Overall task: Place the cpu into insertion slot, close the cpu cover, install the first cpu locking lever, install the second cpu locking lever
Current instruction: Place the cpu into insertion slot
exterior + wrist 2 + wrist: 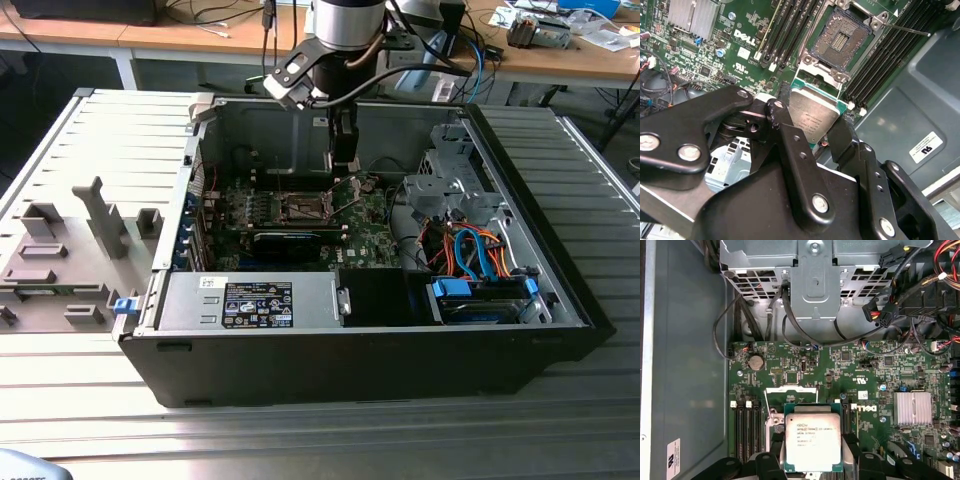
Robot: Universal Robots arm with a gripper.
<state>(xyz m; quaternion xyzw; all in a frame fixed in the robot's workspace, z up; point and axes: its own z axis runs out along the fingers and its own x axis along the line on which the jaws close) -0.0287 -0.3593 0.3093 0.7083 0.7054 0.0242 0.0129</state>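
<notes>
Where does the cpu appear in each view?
Exterior view: the pincer carrying it hangs over the motherboard, near the insertion slot.
Second wrist view: the cpu is clamped in the pincer, short of the open slot.
First wrist view: gripped, silver top facing the camera.
Shared landmark: the black memory slots, in both wrist views.

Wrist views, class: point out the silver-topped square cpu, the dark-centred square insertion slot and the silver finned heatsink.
Silver-topped square cpu (812, 440): first wrist view, centre of top.
Dark-centred square insertion slot (841, 40): second wrist view, dark centre.
Silver finned heatsink (912, 409): first wrist view, middle fins.
</notes>
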